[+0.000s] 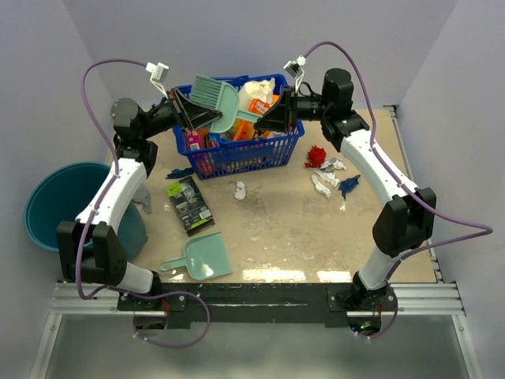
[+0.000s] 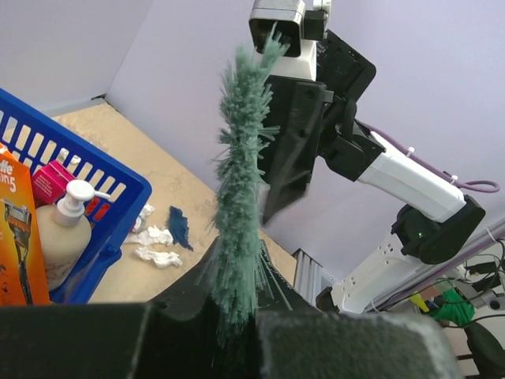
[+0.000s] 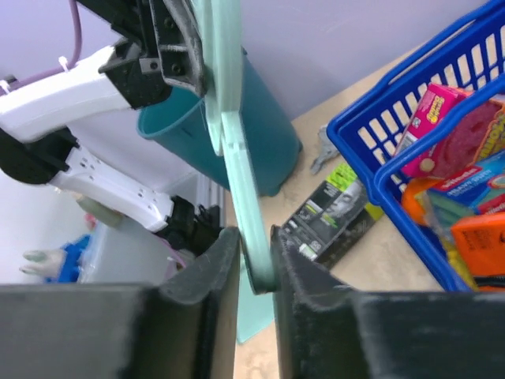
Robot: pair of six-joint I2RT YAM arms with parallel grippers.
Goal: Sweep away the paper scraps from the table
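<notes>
Paper scraps (image 1: 316, 155) litter the beige table (image 1: 300, 237), mostly just right of the blue basket (image 1: 260, 154). Above the basket, 2 grippers share the mint brush (image 1: 215, 96): left gripper (image 2: 237, 328) clamped on its bristles, right gripper (image 3: 256, 268) pinching the handle tip.

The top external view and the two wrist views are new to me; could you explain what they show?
Two robot arms, left arm and right arm, are bolted at the near edge of a table. The top view looks down from above; each wrist view looks along that arm's jaws. The left jaws pinch a brush at its bristles, the right jaws clasp its handle, over a blue basket. On the table lie paper scraps, a dustpan and a packet; a teal bucket stands beside it.
</notes>
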